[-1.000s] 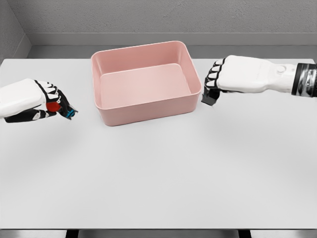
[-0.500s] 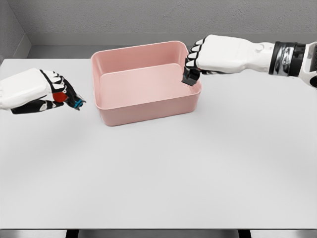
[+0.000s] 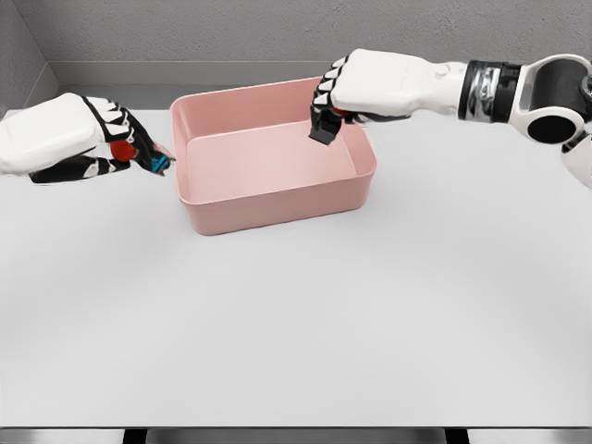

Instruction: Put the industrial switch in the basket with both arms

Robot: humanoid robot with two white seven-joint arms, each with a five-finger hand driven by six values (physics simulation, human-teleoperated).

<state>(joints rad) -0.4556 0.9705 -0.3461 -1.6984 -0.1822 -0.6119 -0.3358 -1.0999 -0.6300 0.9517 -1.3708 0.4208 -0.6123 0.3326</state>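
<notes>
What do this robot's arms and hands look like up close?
Both hands, left and right, have smooth white shells with black finger joints. The right arm shows a white forearm, a black-and-silver banded wrist ring and a round dark grey joint.

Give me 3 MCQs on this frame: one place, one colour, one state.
1. Where is the right hand?
A. over the basket's right rear part
B. flat on the table's front edge
C. off the table's left side

2. What colour is the basket?
A. blue
B. pink
C. green

3. What is the left hand doing?
A. lying open and empty
B. closed on a red and blue item
C. pressed inside the basket

Answers: 1 A, it hangs above that part; 2 B, walls are pink; 3 B, fingers wrap a part-hidden item.
</notes>
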